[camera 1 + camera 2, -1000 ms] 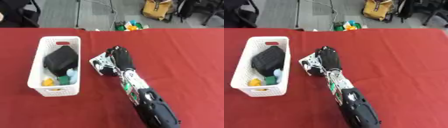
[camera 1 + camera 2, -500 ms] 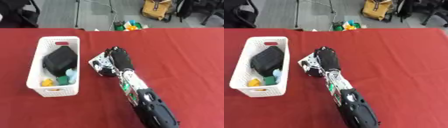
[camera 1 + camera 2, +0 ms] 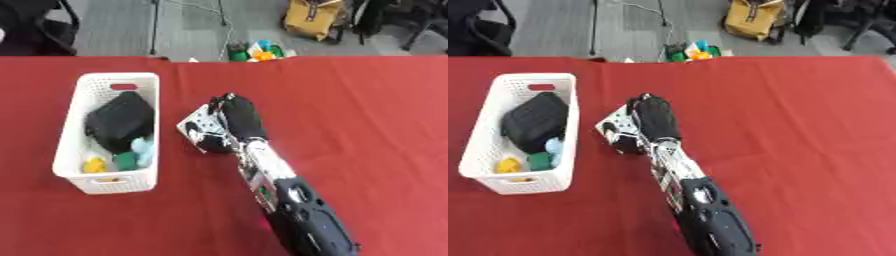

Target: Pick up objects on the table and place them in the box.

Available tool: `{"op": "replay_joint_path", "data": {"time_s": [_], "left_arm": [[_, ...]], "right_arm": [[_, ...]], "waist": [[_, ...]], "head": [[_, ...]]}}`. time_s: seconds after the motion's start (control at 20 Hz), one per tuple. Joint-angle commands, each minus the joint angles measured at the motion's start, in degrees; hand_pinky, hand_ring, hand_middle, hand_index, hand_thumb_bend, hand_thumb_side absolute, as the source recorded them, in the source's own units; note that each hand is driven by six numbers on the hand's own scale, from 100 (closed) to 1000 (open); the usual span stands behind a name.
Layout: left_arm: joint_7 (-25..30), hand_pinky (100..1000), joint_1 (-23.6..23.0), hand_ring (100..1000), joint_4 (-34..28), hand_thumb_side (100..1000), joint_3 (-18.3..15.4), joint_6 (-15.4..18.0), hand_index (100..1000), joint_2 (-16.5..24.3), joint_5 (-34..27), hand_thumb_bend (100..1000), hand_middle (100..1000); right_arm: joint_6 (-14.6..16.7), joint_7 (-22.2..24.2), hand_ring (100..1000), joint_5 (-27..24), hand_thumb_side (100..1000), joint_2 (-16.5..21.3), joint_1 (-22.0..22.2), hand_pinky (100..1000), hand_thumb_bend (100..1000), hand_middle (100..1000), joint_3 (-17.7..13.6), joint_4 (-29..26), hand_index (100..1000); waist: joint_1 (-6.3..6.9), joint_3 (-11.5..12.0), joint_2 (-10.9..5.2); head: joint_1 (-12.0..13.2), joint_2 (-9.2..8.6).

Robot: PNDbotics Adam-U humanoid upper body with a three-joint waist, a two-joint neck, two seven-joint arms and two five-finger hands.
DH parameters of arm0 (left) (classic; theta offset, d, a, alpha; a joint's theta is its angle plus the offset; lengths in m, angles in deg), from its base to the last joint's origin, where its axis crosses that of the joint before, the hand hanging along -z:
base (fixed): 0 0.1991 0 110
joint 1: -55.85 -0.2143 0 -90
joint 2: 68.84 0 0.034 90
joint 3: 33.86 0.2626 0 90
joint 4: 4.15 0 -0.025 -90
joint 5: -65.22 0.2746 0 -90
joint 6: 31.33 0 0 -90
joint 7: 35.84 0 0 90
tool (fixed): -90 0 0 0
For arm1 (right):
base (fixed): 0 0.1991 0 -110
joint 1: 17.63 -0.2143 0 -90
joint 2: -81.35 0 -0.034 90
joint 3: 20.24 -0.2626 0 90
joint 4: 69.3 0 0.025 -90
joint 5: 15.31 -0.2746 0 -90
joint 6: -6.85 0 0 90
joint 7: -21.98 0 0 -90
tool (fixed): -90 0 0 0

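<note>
At nine o'clock on the red table (image 3: 367, 115) stands a white basket (image 3: 66, 134), long side running toward twelve. It already holds a black pouch (image 3: 120, 121), a pale blue piece (image 3: 142, 147), a green piece (image 3: 126, 160) and a yellow piece (image 3: 94, 165). Just beside the basket's right wall, near the centre of the view, lies a small white box with dark markings (image 3: 199, 130), resting on the cloth. The right hand (image 3: 236, 116) enters from six o'clock and lies over this box, its fingers curled down around it; the grasp appears made, though contact beneath the palm is hidden. The left hand shows in neither view. The step in hand is judged to be the pick-up of the white box. The next move calls for lifting it clear, carrying it toward nine o'clock over the basket rim, and releasing it above the free space at the basket's near end.
</note>
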Motion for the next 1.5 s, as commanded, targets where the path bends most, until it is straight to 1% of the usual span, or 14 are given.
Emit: {"op": "replay_joint_path", "data": {"time_s": [0.05, 0.55, 0.8, 0.9, 1.0, 1.05, 1.15, 1.5], "left_arm": [[0.20, 497, 0.79, 956, -0.94, 1000, 0.24, 0.03, 789, 0.23, -0.14, 134, 964], [0.25, 497, 0.84, 956, -0.94, 1000, 0.26, -0.01, 791, 0.21, -0.20, 134, 964], [0.35, 496, 0.81, 957, -0.94, 1000, 0.31, -0.07, 792, 0.18, -0.28, 134, 965], [0.36, 496, 0.80, 957, -0.94, 1000, 0.29, -0.08, 792, 0.17, -0.28, 134, 965], [0.36, 496, 0.81, 958, -0.94, 1000, 0.28, -0.07, 792, 0.17, -0.27, 134, 965], [0.37, 495, 0.81, 959, -0.94, 1000, 0.29, -0.08, 793, 0.16, -0.27, 134, 966], [0.39, 494, 0.81, 960, -0.94, 1000, 0.30, -0.10, 793, 0.14, -0.26, 134, 967], [0.48, 494, 0.80, 960, -0.94, 1000, 0.33, -0.16, 793, 0.12, -0.31, 134, 967]], "right_arm": [[-0.09, -0.10, 696, -0.80, 500, -0.23, 0.00, 711, 274, 294, 0.26, -0.63, 581], [-0.05, -1.31, 682, -1.46, 519, 0.09, -0.13, 696, 232, 286, 0.29, -2.08, 570], [-0.01, -1.74, 673, -1.86, 533, 0.24, -0.20, 686, 196, 279, 0.33, -2.72, 562], [-0.06, -1.87, 669, -1.91, 545, 0.25, -0.19, 681, 161, 277, 0.32, -2.82, 559], [-0.10, -1.99, 669, -1.94, 541, 0.25, -0.19, 681, 174, 277, 0.31, -2.90, 559], [-0.09, -2.12, 665, -1.94, 547, 0.25, -0.23, 676, 151, 274, 0.31, -3.02, 555], [-0.06, -2.43, 664, -1.94, 551, 0.24, -0.26, 675, 137, 273, 0.30, -3.29, 554], [0.12, -3.14, 659, -2.59, 552, 0.29, -0.34, 669, 145, 268, 0.31, -4.91, 550]], "waist": [[0.20, -0.04, -1.07], [0.22, -0.16, -1.27], [0.29, -0.18, -1.32], [0.34, -0.16, -1.30], [0.36, -0.16, -1.28], [0.37, -0.17, -1.23], [0.39, -0.19, -1.17], [0.37, -0.19, -1.13]], "head": [[0.05, 0.29], [-0.03, 0.13], [-0.16, 0.10], [-0.22, 0.09], [-0.24, 0.08], [-0.23, 0.10], [-0.23, 0.13], [-0.31, 0.07]]}}
